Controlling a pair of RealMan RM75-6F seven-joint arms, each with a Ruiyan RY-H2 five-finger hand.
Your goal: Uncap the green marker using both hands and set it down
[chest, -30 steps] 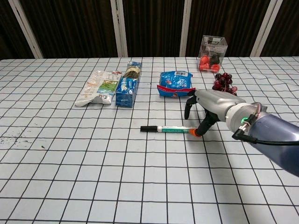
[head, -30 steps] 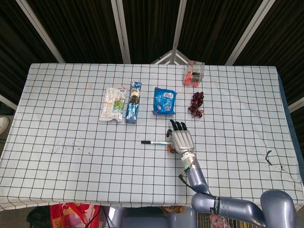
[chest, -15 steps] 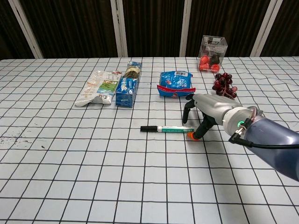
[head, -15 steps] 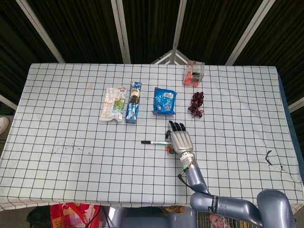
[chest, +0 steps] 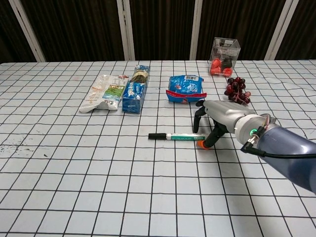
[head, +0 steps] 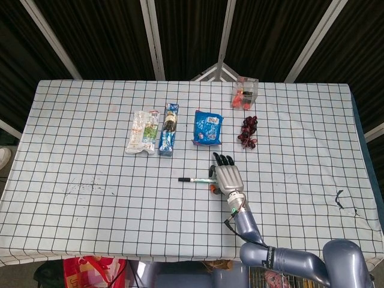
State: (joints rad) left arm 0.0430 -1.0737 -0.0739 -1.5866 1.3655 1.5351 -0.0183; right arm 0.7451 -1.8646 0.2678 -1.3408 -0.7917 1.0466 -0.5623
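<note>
R hand (chest: 217,118) arched over marker's rt end, fingers apart, straddling barrel, tips at cloth; nothing clamped yet. L hand not in view. Green marker (chest: 177,137) flat on table (chest: 74,187), mid-span, nearer front edge than back, black cap pointing left. Step: reaching/pre-grasp, I'd say. Next: close fingers on barrel, lift, bring L hand in for cap. Vs 1 s back: hand nearly still; marker unmoved. Snack packs (chest: 185,88), grapes (chest: 236,87) toward back edge.
</note>
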